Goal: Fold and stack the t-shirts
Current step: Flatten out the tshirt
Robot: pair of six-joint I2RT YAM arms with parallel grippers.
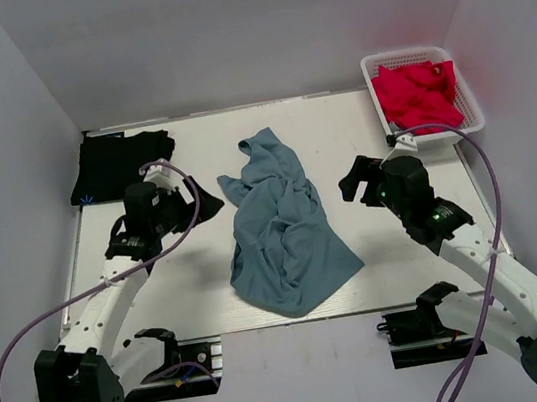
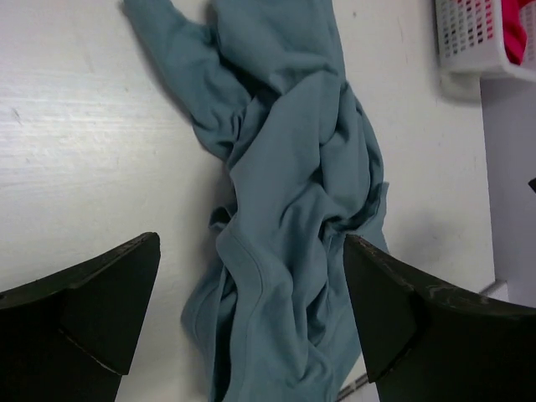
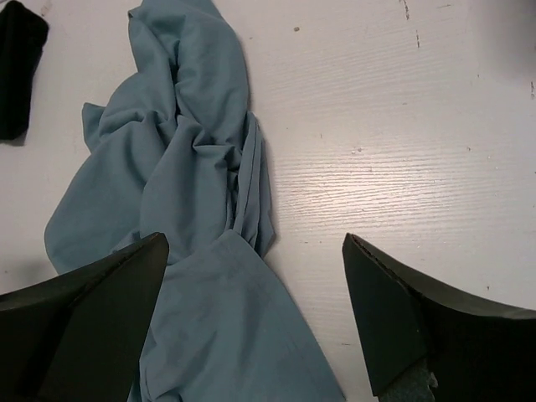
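One basket (image 1: pixel 406 53) of red cloth (image 1: pixel 417 93) sits right of the blue-grey t-shirt (image 1: pixel 283 229).

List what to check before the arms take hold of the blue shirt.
1. The left gripper is open and empty: ok.
2. The right gripper is open and empty: ok.
3. The blue shirt lies flat, ready to fold: not ok, it is crumpled and twisted.
4. Its hem and shoulders can be found: cannot tell, they are lost in the folds.
5. The black shirt is out of the way: ok, at the far left corner, apart from the blue one.
6. The basket is out of the way: ok, at the far right corner, with red cloth inside.
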